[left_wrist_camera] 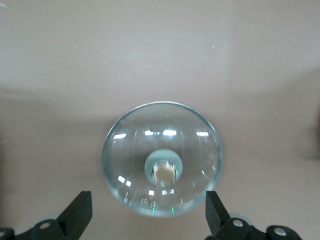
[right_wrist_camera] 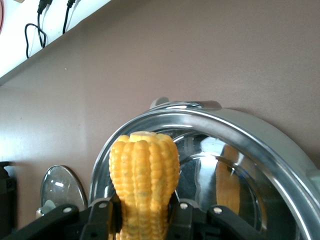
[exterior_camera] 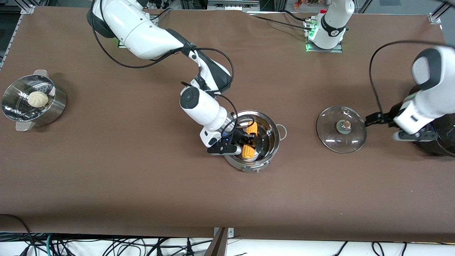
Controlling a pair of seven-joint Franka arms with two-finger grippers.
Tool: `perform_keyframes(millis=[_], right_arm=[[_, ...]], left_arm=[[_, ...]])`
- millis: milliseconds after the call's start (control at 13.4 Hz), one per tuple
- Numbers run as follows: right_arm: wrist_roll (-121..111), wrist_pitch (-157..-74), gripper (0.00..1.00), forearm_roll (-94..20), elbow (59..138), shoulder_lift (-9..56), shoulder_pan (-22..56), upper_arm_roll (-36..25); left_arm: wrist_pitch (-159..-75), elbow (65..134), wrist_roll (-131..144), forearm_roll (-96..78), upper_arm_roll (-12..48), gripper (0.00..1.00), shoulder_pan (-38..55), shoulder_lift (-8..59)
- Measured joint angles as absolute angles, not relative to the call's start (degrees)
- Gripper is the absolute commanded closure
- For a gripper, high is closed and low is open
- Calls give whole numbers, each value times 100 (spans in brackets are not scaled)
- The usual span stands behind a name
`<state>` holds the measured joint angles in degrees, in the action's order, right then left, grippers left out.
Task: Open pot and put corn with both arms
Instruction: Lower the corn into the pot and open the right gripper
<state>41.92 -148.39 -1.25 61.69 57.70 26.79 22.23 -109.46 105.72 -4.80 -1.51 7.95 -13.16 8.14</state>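
Observation:
The steel pot [exterior_camera: 267, 125] stands open at the table's middle. My right gripper [exterior_camera: 246, 140] is inside its rim, shut on the yellow corn [exterior_camera: 249, 142], which is held up near the rim. In the right wrist view the corn [right_wrist_camera: 144, 180] is clamped between the fingers [right_wrist_camera: 102, 220] within the pot's rim [right_wrist_camera: 240, 130]. The glass lid [exterior_camera: 341, 129] with its copper knob lies flat on the table toward the left arm's end. My left gripper [exterior_camera: 378, 117] is open beside the lid. In the left wrist view the lid [left_wrist_camera: 162, 158] lies just past the spread fingers [left_wrist_camera: 80, 210].
A perforated steamer basket [exterior_camera: 53, 106] with a pale bun [exterior_camera: 38, 99] stands at the right arm's end. A black rice cooker [exterior_camera: 442, 140] sits under the left arm's wrist. The lid also shows in the right wrist view [right_wrist_camera: 60, 190].

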Motion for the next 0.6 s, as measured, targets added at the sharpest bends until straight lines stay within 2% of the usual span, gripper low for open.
perform_keyframes(millis=[74, 149, 223, 298, 596], right_arm=[[4192, -14871, 61, -125, 6170, 5815, 2679, 2224], [4192, -14885, 54, -125, 6169, 5845, 2680, 2224], [4192, -14896, 37, -125, 6169, 5864, 2685, 2224], [4192, -14900, 0, -125, 6169, 5871, 2698, 2224], [4192, -14914, 0, -46, 6149, 5870, 2794, 2225]], left_arm=[[-10468, 10254, -436, -150, 793, 0, -1322, 642], [-10094, 9926, -325, -138, 789, 0, -1326, 532], [-9851, 9638, -207, -93, 788, 0, -1329, 480], [-9733, 9397, -112, -39, 788, 0, -1329, 476], [-9585, 8846, -32, -23, 801, 0, -1326, 517]])
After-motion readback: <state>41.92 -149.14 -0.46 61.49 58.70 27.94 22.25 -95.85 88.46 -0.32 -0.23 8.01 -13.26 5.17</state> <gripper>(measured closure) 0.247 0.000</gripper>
